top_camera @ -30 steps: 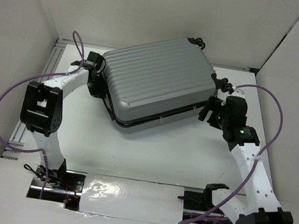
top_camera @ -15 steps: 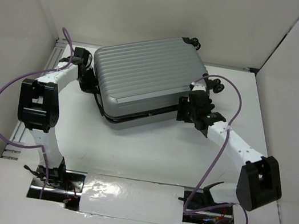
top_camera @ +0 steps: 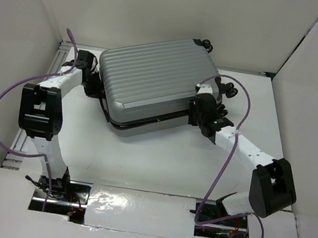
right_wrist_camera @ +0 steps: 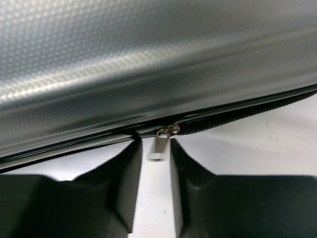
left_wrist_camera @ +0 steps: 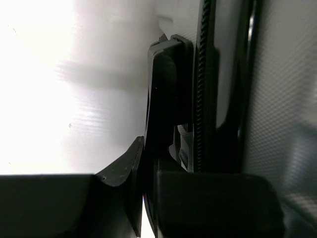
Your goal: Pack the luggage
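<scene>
The luggage (top_camera: 159,82) is lying flat on the table (top_camera: 157,162), toward the back & middle, turned at a slant w/ its wheels (top_camera: 206,43) pointing to the right. The lid is looking down, but a dark gap is showing along the near edge, so it is prob. not zipped all the way.

What has changed: a sec ago the R gripper (top_camera: 199,109) was sitting out by the right corner. Now it is tucking in against the near right edge. The luggage has also slid a bit to the left, & the L gripper (top_camera: 91,85) has gone back w/ it.

In the right wrist view the R gripper is showing a thin gap, & the small silver zip pull (right_wrist_camera: 159,144) is hanging right in that gap. The fingers (right_wrist_camera: 130,168) are not looking like they are pinching it yet.

The L gripper is pressing up to the left end of the luggage. Its view is dark & close, but it is nearly shut & prob. holding the luggage.

So the packing is prob. near its end: next is squeezing the pull & dragging it along the zip (right_wrist_camera: 237,115).
</scene>
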Available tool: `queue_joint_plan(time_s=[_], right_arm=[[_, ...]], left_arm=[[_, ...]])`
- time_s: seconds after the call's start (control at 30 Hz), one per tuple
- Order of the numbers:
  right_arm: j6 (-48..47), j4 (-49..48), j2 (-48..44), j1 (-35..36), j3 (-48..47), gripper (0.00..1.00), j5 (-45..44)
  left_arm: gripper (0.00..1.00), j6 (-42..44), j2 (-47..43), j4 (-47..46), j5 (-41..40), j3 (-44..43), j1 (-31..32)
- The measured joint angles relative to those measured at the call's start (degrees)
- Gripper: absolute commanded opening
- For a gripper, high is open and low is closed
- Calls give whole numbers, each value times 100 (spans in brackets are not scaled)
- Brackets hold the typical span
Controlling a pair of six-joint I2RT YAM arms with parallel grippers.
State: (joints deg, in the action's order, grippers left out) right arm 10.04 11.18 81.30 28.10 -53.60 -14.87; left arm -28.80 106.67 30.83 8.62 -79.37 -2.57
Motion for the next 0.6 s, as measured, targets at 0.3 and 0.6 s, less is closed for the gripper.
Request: queue_joint_plan(time_s=[0.3,0.6], right_arm=[[129,-129,48,42,0,0,-402],[831,-144,48,-494,26,0,-857]], left_arm=[[0,22,0,-190,79,63,-85],[0,46,-2,-306,199,146,-164]])
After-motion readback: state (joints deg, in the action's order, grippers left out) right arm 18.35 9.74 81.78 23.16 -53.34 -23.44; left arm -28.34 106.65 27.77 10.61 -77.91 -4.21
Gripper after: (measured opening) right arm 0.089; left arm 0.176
